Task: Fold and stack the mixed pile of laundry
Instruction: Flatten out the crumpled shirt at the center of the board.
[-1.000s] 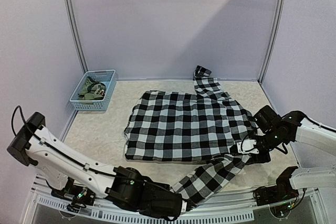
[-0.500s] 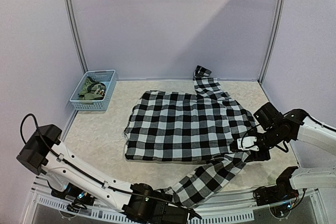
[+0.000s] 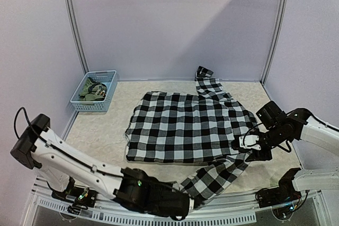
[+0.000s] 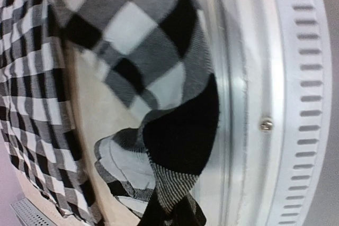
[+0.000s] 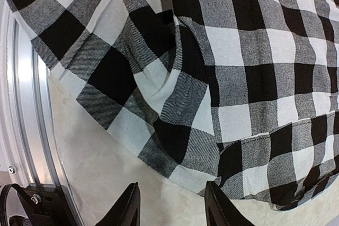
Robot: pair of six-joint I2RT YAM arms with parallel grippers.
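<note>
On the pale table [image 3: 100,130], the black-and-white checked shirt [image 3: 185,125] lies spread flat at the middle, 1 sleeve [image 3: 209,86] reaching toward the back wall and the other sleeve [image 3: 217,175] trailing to the near edge. The left gripper [image 3: 188,205] sits at this near sleeve's end with its jaws together, and in the left wrist view the cuff [image 4: 159,173] bunches up into it beside the metal rail [image 4: 238,104]. The right gripper [image 3: 249,144] hovers low at the shirt's right side, its 2 fingers [image 5: 127,207] apart over bare table just beside the hem. The olive-green shirt [image 3: 93,90] lies crumpled in the light blue basket [image 3: 91,105] at the back left corner.
</note>
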